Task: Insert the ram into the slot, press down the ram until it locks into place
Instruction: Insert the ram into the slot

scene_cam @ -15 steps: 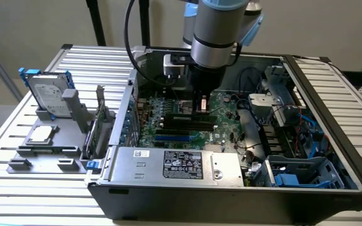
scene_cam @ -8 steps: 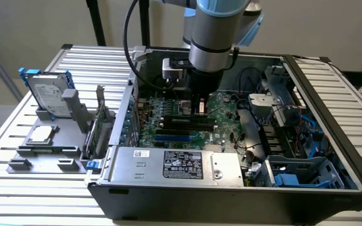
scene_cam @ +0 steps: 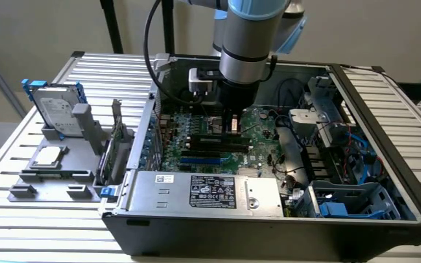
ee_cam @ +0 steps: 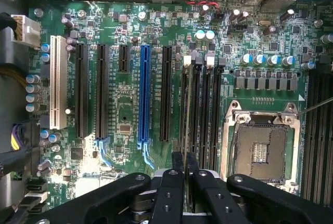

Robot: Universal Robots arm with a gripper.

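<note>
pinching thin flat green circuit-board ram [ee_cam: 187, 110] with tool [ee_cam: 184, 159], above long narrow black plastic slot [ee_cam: 182, 130].
judged light, stiff, fragile; best gripped mid-length on flat faces.

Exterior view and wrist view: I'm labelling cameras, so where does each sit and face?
Exterior view: off the arm, looking down into the open computer case; the arm shows.
Wrist view: on the wrist, facing the motherboard; the gripper shows, shut on the ram.
Both share the motherboard and the blue slot.
</note>
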